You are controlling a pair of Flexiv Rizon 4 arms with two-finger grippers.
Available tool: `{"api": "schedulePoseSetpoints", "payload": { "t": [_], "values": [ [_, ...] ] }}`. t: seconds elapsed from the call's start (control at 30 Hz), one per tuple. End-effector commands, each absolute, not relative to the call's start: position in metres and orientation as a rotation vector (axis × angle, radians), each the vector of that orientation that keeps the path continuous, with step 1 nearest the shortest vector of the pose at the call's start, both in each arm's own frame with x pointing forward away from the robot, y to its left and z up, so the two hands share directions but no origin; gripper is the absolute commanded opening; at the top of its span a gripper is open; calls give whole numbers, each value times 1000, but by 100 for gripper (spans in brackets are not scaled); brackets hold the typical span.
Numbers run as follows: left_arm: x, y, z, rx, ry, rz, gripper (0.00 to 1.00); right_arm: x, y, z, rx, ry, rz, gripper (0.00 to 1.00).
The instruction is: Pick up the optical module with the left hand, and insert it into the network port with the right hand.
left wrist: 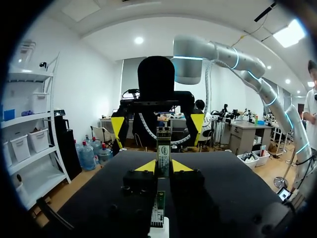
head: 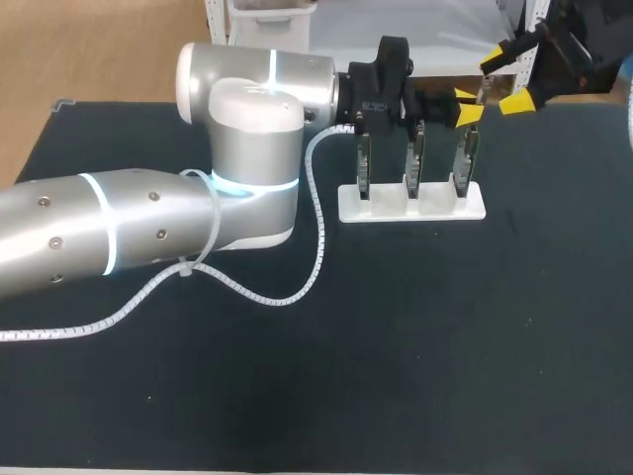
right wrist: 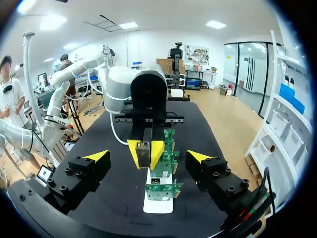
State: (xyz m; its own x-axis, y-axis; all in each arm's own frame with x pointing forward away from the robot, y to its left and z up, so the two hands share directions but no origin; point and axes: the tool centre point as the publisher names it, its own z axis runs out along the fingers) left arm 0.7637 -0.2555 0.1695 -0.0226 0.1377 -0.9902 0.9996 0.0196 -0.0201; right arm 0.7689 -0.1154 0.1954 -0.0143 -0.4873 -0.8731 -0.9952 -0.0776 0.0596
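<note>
Pinching optical module above end of card stand, left gripper aims module's long axis at right gripper, spread wide just beyond stand.

Dark table with a white rack

The table has a black, faintly speckled top. A white rack stands on it near the far edge, right of the middle, its long side facing the near edge.
</note>
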Motion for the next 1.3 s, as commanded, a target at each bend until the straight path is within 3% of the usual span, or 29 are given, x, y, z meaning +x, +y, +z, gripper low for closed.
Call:
{"api": "schedulePoseSetpoints", "payload": {
  "t": [0.03,1.0,1.03,1.07,1.1,1.13,1.3],
  "values": [
    [763,-255,169,1285,1334,-1141,0,770,-109,199,-1642,1574,1023,100],
    [763,-255,169,1285,1334,-1141,0,768,-101,201,-1628,1639,1023,100],
    [763,-255,169,1285,1334,-1141,0,768,-101,201,-1627,1639,1023,96],
    [763,-255,169,1285,1334,-1141,0,768,-101,201,-1627,1638,1023,47],
    [763,-255,169,1285,1334,-1141,0,768,-101,201,-1628,1637,1022,33],
    [763,-255,169,1285,1334,-1141,0,769,-101,201,-1628,1637,1022,0],
    [763,-255,169,1285,1334,-1141,0,770,-102,202,-1632,1633,1017,0]
  ]
}}
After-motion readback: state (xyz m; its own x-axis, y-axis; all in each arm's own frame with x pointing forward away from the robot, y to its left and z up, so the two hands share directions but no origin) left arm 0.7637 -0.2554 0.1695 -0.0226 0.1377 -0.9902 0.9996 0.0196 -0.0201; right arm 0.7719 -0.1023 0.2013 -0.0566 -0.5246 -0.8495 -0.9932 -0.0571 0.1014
